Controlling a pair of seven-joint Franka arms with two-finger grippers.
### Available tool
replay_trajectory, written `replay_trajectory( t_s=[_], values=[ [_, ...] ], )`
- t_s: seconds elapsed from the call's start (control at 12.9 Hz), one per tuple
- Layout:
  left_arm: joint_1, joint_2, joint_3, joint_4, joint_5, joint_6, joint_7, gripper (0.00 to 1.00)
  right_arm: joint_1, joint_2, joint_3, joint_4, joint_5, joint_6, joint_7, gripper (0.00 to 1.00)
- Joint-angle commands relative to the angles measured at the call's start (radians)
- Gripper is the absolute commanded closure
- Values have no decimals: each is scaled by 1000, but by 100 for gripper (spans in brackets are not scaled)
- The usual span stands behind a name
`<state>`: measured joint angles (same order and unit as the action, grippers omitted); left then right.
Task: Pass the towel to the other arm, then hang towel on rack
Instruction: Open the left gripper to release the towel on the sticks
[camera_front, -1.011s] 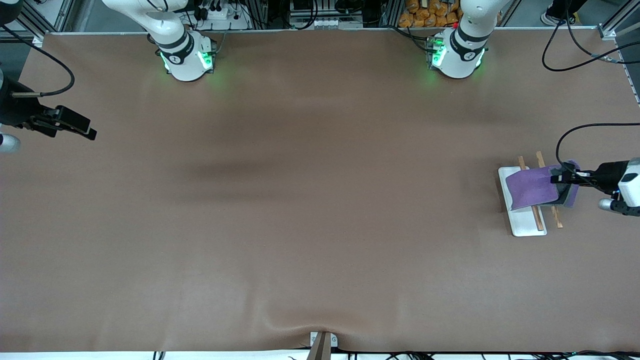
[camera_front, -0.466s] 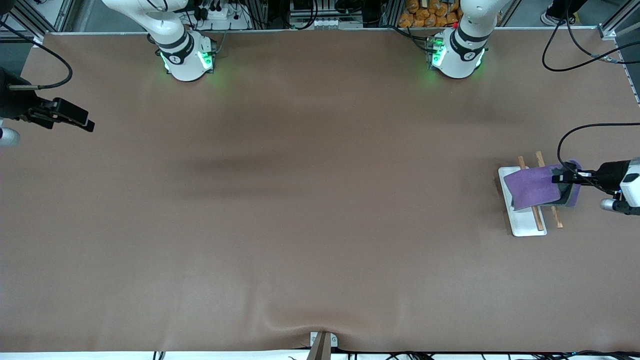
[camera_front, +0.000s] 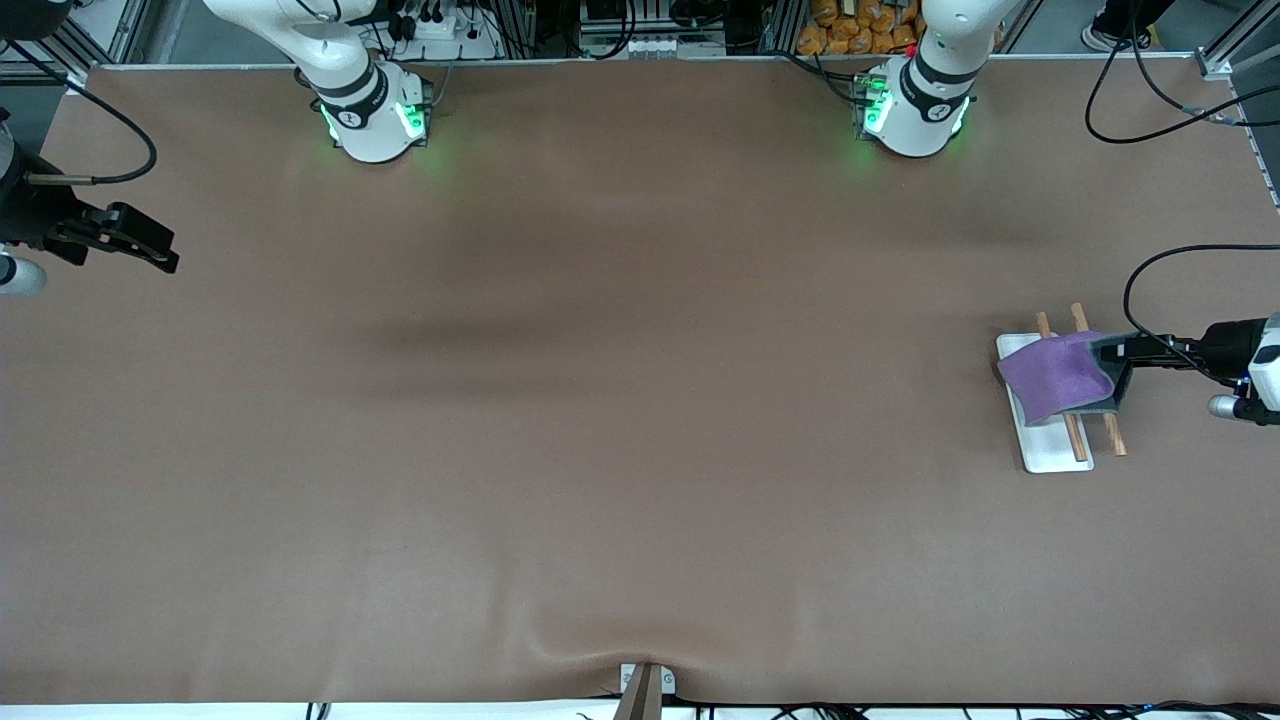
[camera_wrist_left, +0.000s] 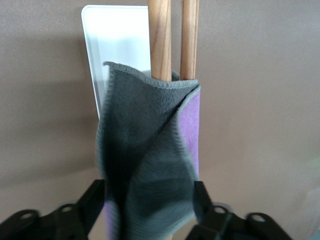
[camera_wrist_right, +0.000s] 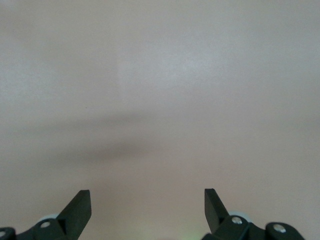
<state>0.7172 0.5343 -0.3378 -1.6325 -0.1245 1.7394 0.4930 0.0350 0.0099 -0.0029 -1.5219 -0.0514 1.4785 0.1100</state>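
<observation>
Two arms work over the table (camera_front: 620, 400). Rack (camera_front: 1048, 440): white base on the table, directly beneath the left gripper (camera_front: 1118, 372), with both wooden rods running under the cloth. Towel (camera_front: 1055, 375): draped across the rods, purple side up, grey underside facing the left wrist camera; its trailing edge lies between the left gripper's spread fingers (camera_wrist_left: 200, 200). Right gripper (camera_front: 135, 240): fingers apart, holding nothing, waiting over the right arm's end of the table.
</observation>
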Motion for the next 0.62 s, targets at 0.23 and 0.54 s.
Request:
replay_trajectory(
  t_s=[0.23,0.54],
  values=[
    [45,-26,-20,92,8,-142,91,0,6,-18,0,-12,-31,3,-13,0],
    [34,-140,-93,194,19,-255,55,0,3,-18,-2,-17,-30,8,-13,0]
  ],
)
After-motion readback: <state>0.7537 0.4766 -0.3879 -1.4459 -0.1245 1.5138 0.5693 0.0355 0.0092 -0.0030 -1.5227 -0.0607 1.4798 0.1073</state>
